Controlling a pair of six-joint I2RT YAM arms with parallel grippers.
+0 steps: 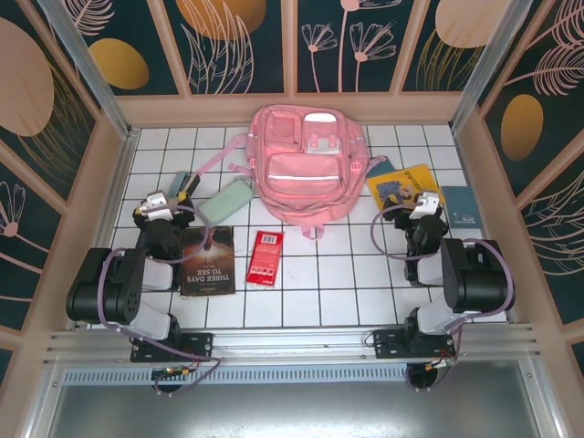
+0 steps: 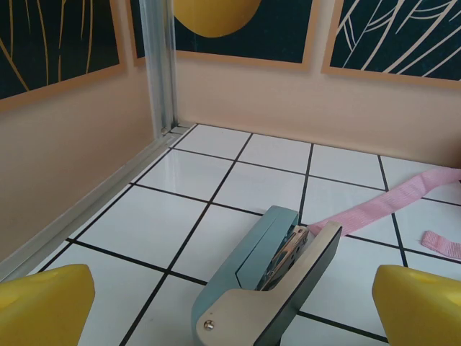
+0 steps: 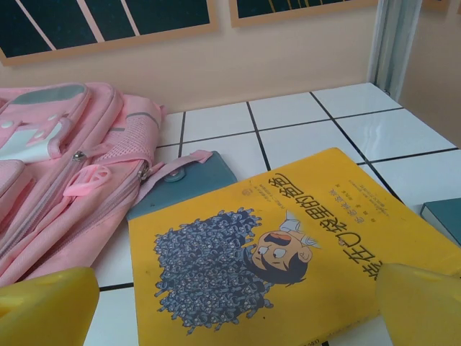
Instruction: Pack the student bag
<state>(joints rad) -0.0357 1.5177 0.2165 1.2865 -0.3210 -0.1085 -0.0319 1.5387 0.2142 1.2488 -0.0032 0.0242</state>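
The student bag (image 1: pixel 306 164), a large light-pink backpack, lies flat at the back centre of the tiled table, front pockets up. Its zipped side (image 3: pixel 65 166) is at the left in the right wrist view. My left gripper (image 1: pixel 164 199) is open at the left, held level above the table just short of a teal stapler (image 2: pixel 266 281); its yellow fingers (image 2: pixel 43 306) stand wide on either side without touching it. My right gripper (image 1: pixel 426 205) is open at the right, hovering over a yellow comic-cover book (image 3: pixel 288 245), with nothing between its fingers.
A mint-green pencil case (image 1: pixel 226 201), a dark book (image 1: pixel 208 260) and a red packet (image 1: pixel 265 256) lie in front of the bag. A teal notebook (image 3: pixel 191 180) sits under the yellow book; another dark teal book (image 1: pixel 462 207) lies far right. A pink strap (image 2: pixel 392 205) trails beyond the stapler.
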